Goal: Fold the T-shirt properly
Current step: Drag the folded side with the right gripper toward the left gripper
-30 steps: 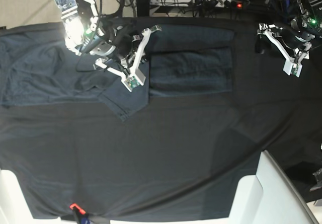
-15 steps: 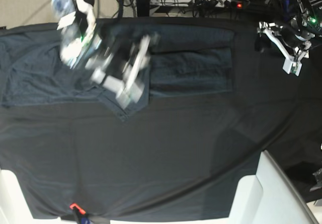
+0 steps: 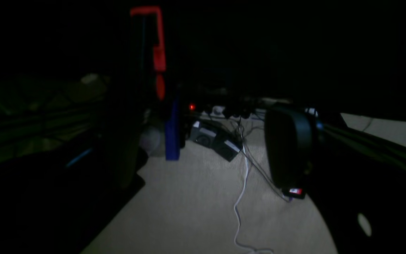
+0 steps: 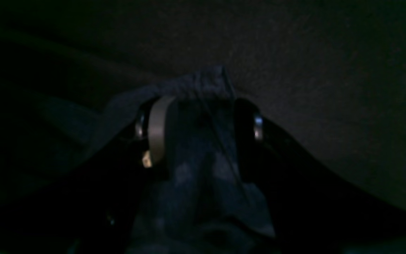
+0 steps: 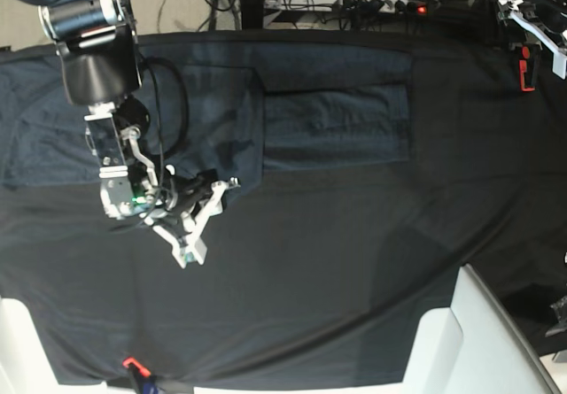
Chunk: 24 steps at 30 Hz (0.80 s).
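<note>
1. The right gripper (image 5: 202,221) has travelled from the upper middle of the T-shirt (image 5: 195,111) down to its lower edge since a second ago, and now sits low over the black table cloth (image 5: 337,270).
2. In the right wrist view a bunched fold of the slate-grey shirt (image 4: 203,148) lies between the two fingers (image 4: 157,130), which stand partly apart. Whether they press the fabric cannot be told.
3. The pointed flap that earlier hung below the shirt's lower edge is still there; the arm covers part of it.
4. The T-shirt lies spread across the far half of the table, with a folded panel (image 5: 337,124) right of its middle, unchanged.
5. The left gripper (image 5: 540,31) has drawn back toward the far right corner of the base view, away from the shirt. Its jaws are spread wide and hold nothing.
6. The left wrist view shows dim floor and a white cable (image 3: 240,197).
</note>
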Each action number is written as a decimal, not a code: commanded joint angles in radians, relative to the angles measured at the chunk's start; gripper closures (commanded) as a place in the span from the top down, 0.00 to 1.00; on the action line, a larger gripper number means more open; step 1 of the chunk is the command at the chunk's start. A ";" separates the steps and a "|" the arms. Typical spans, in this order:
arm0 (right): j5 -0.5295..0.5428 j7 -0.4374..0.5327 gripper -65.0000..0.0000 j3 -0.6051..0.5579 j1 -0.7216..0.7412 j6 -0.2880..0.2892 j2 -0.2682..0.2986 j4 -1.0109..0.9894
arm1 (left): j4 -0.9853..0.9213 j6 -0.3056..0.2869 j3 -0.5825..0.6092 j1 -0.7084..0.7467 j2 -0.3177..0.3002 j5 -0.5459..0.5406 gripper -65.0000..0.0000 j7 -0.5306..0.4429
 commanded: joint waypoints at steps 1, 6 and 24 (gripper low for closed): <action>0.008 0.027 0.39 -0.001 0.039 0.005 -0.002 -0.007 | 0.014 -0.001 -0.010 0.005 -0.017 -0.006 0.81 -0.017; 0.008 0.058 0.39 -0.001 0.075 0.005 -0.001 -0.115 | 0.014 -0.001 -0.010 0.005 -0.015 -0.006 0.81 -0.017; 0.010 -0.178 0.00 -0.015 -0.114 0.005 -0.043 0.360 | -0.036 -0.001 -0.005 -0.004 -0.023 -0.006 0.81 -0.023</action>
